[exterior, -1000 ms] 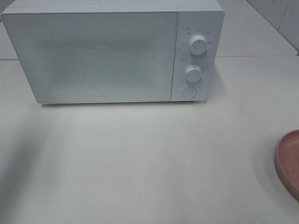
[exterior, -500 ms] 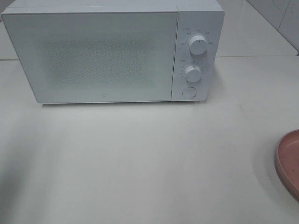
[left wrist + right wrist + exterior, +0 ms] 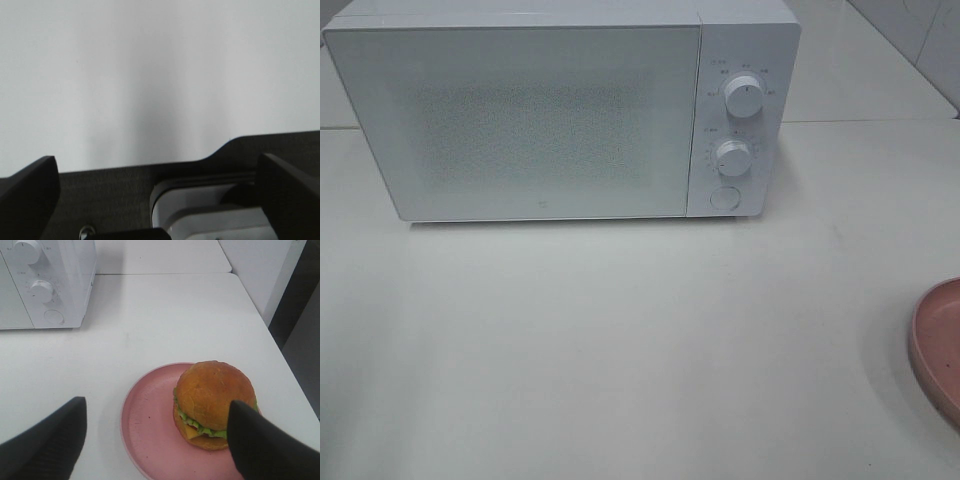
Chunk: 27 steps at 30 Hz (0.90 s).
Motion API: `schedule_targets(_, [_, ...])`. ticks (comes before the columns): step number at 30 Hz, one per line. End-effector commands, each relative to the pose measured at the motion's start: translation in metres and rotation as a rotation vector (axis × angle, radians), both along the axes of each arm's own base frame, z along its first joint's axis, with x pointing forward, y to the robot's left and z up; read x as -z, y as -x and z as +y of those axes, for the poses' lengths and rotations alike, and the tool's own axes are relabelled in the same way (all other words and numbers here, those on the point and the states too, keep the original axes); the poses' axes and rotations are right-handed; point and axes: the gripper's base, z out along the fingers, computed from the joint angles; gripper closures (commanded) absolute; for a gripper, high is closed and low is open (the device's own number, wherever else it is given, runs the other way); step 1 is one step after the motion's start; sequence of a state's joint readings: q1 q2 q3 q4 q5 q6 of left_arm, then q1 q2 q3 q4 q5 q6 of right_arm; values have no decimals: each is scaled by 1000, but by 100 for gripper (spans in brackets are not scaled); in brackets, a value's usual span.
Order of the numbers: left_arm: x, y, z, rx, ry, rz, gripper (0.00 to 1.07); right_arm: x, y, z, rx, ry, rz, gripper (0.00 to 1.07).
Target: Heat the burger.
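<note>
The right gripper's (image 3: 155, 440) fingers (image 3: 45, 440) are gaping wide above the burger (image 3: 214, 402), holding nothing; the left gripper (image 3: 155, 197) is spread open too. The burger is sitting on a smooth pink plate (image 3: 150, 440) near the boxy white microwave (image 3: 560, 110). It is looking light, soft and stacked, so gripping the glossy bun's sides gently seems wisest.

White microwave (image 3: 560, 110) at table (image 3: 620, 340) rear, door shut, two knobs (image 3: 744, 96) plus button; pink plate (image 3: 935, 345) at right edge, mostly cropped.
</note>
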State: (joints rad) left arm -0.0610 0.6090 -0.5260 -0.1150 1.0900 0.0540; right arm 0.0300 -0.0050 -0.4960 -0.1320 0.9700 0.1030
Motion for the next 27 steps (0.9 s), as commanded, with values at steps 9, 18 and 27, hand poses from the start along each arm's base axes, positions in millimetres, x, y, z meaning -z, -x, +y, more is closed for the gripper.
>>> schedule_targets(9, [-16, 39, 3, -15, 21, -281, 8, 0, 4, 0, 0, 10, -30, 34])
schedule_targets(18, [-22, 65, 5, -23, 30, -454, 8, 0, 4, 0, 0, 10, -30, 34])
schedule_targets(27, [-22, 96, 5, -94, 15, -652, 9, 0, 4, 0, 0, 10, -30, 34])
